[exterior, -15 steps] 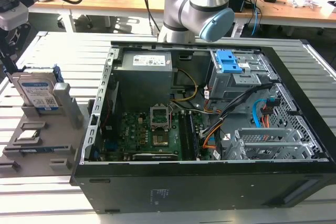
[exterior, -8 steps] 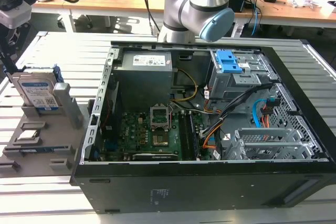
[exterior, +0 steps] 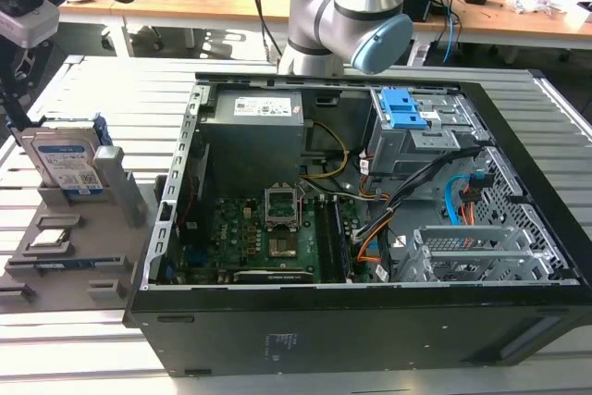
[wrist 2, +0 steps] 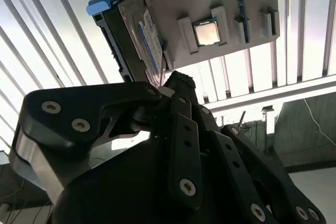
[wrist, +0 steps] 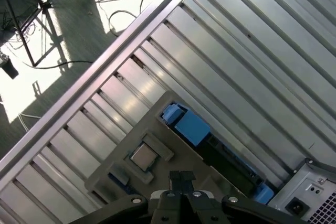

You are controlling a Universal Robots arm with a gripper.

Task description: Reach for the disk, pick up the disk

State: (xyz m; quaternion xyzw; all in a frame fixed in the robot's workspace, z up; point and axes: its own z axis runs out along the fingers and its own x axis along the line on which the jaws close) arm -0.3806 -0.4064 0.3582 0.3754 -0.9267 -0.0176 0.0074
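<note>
My black two-finger gripper (wrist: 182, 180) hangs over the grey parts holder (exterior: 104, 265), fingers clenched together on nothing.

The disk (exterior: 65, 160), a flat silver-grey hard drive with a white, blue-banded label and a blue plastic bracket, stands on edge in a slot of that holder, at the exterior view's left beside the open black computer case (exterior: 370, 339). In both wrist views I see the disk (wrist 2: 132, 22) (wrist: 192, 127) clear of my fingertips, with a small square silver chip (wrist 2: 206, 33) lying flat in the holder nearby.
</note>
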